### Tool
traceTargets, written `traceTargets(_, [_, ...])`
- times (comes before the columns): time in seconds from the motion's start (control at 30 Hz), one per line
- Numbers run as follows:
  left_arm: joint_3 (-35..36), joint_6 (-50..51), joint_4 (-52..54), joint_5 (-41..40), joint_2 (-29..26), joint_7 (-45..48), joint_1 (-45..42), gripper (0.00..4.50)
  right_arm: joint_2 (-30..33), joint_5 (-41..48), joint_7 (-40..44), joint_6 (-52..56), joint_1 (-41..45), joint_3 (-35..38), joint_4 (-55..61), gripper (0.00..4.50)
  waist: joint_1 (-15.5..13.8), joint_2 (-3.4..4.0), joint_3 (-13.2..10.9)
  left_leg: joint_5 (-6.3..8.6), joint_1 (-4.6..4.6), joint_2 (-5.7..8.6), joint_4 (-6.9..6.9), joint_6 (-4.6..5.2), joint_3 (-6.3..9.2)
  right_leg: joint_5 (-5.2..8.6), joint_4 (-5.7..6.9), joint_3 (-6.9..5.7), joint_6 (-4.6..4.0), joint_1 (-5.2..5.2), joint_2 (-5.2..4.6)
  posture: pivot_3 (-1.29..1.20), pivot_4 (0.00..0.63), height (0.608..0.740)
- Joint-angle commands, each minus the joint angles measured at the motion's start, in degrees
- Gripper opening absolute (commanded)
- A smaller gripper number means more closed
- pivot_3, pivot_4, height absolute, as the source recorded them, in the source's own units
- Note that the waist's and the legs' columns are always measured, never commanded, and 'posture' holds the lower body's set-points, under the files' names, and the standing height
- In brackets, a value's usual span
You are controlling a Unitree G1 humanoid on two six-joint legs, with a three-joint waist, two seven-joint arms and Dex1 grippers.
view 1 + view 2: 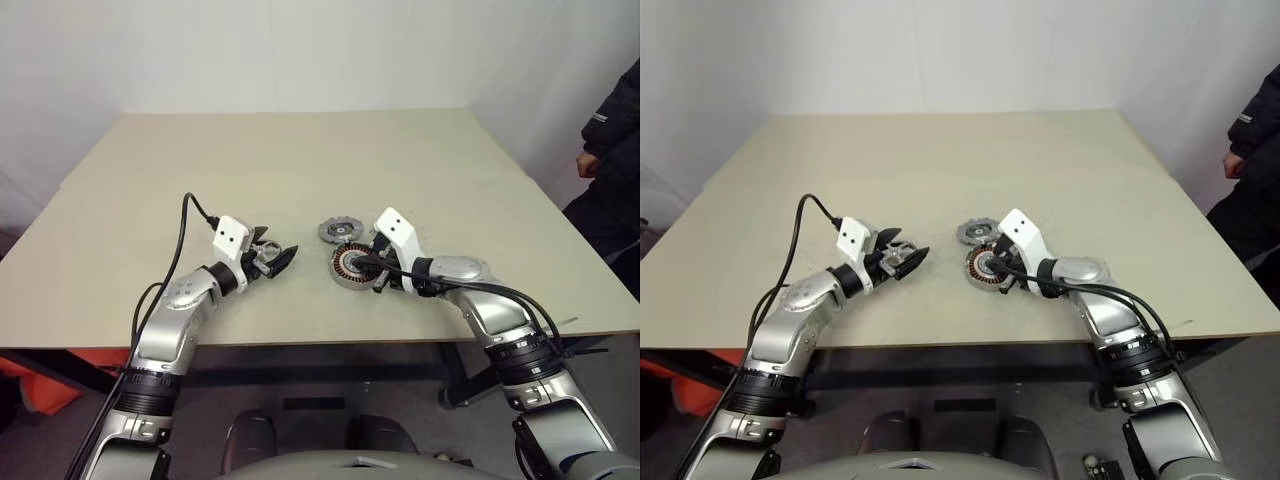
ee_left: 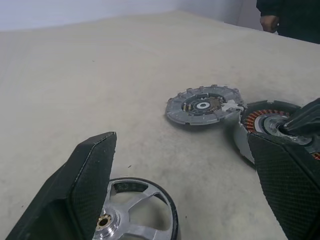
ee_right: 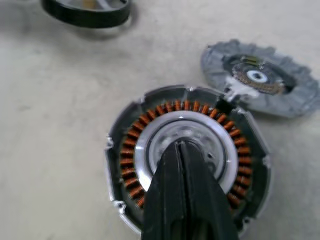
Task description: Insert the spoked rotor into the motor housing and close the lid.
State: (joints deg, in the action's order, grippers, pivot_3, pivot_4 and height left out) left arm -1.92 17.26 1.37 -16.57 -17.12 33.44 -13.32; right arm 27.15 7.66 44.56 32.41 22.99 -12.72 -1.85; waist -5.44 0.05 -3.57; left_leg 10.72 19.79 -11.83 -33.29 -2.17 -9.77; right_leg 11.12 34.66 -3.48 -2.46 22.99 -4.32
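Starting at the left, the left gripper (image 1: 277, 262) hangs over the beige table (image 1: 300, 160) with its black fingers (image 2: 82, 190) spread wide; the spoked rotor (image 2: 135, 215) lies flat beneath them, unheld. Right of it, on bare tabletop, the grey lid (image 1: 338, 230) lies open beside the motor housing (image 1: 352, 268), touching its rim. The right gripper (image 3: 182, 150), fingers pressed together, points into the housing's silver centre. A person's dark sleeve (image 1: 612, 120) shows at the far right.

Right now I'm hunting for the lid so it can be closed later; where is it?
The lid lies flat on the table, right of centre, at the far edge of the motor housing, where the shut right gripper is.
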Motion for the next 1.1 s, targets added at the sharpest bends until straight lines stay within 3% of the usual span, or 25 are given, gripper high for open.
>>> traceTargets(0.03, [0.8,-0.8,2.2,-0.2,-0.2,-0.2,-0.5,4.40,0.3,0.2,0.2,1.2,-0.1,0.4,0.2,0.02,0.0,0.00,0.0,0.00,-0.08,0.00,0.00,0.00,0.00,0.00,0.00,0.00,0.01,-0.04,0.00,0.00,0.000,0.740])
traceTargets(0.47, [0.5,-1.0,1.6,-0.1,0.1,-0.1,-0.9,4.40,0.9,1.4,0.6,2.2,3.7,2.3,3.5,0.02,0.0,0.00,0.0,0.00,0.19,-0.01,0.01,0.00,0.02,-0.01,0.00,0.00,0.00,0.23,0.00,0.00,0.000,0.740])
traceTargets(0.73, [0.8,-1.1,1.9,-0.2,0.1,-0.3,-0.5,4.40,0.5,-1.2,-0.2,1.5,-0.4,-1.5,-0.5,0.02,0.0,0.01,0.0,0.01,0.18,0.00,0.02,0.01,0.01,0.00,-0.01,0.01,0.00,0.21,0.00,0.00,0.000,0.740])
traceTargets(1.1, [1.0,-1.1,1.6,-0.3,0.1,-0.3,-0.7,4.40,0.9,1.7,-0.1,2.6,5.1,2.8,4.1,0.02,0.0,0.00,0.0,0.00,0.06,0.00,0.00,0.00,0.01,0.00,-0.01,0.01,0.02,0.13,0.00,0.00,0.000,0.740])
